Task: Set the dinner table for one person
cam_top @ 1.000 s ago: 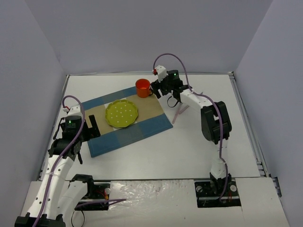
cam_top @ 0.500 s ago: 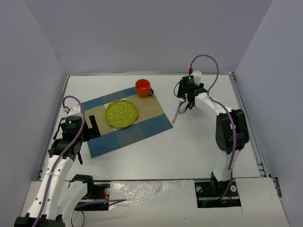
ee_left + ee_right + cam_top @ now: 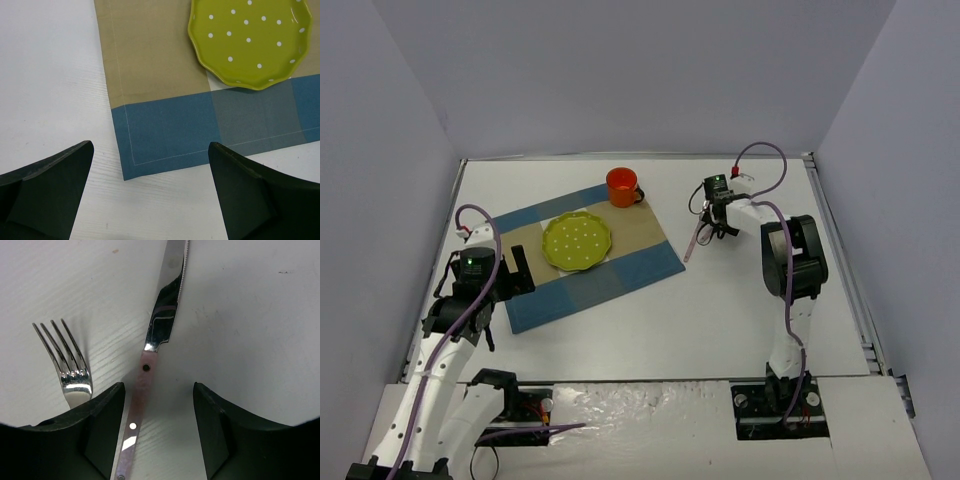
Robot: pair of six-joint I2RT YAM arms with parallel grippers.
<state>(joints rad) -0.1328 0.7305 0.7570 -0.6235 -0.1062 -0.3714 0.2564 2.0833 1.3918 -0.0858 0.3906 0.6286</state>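
The white dinner table (image 3: 720, 310) carries a blue-and-tan checked placemat (image 3: 588, 255) with a green dotted plate (image 3: 577, 241) on it and an orange cup (image 3: 622, 186) at its far corner. A pink-handled knife (image 3: 150, 365) lies flat on the table just right of the placemat, also in the top view (image 3: 691, 243). A metal fork (image 3: 72, 377) lies beside it. My right gripper (image 3: 159, 390) is open and low, its jaws on either side of the knife handle without touching it. My left gripper (image 3: 150, 147) is open and empty over the placemat's near left corner (image 3: 125, 170).
Purple walls close in the table on three sides. The plate (image 3: 250, 42) shows at the upper right of the left wrist view. A metal rail runs along the table's right edge (image 3: 845, 260).
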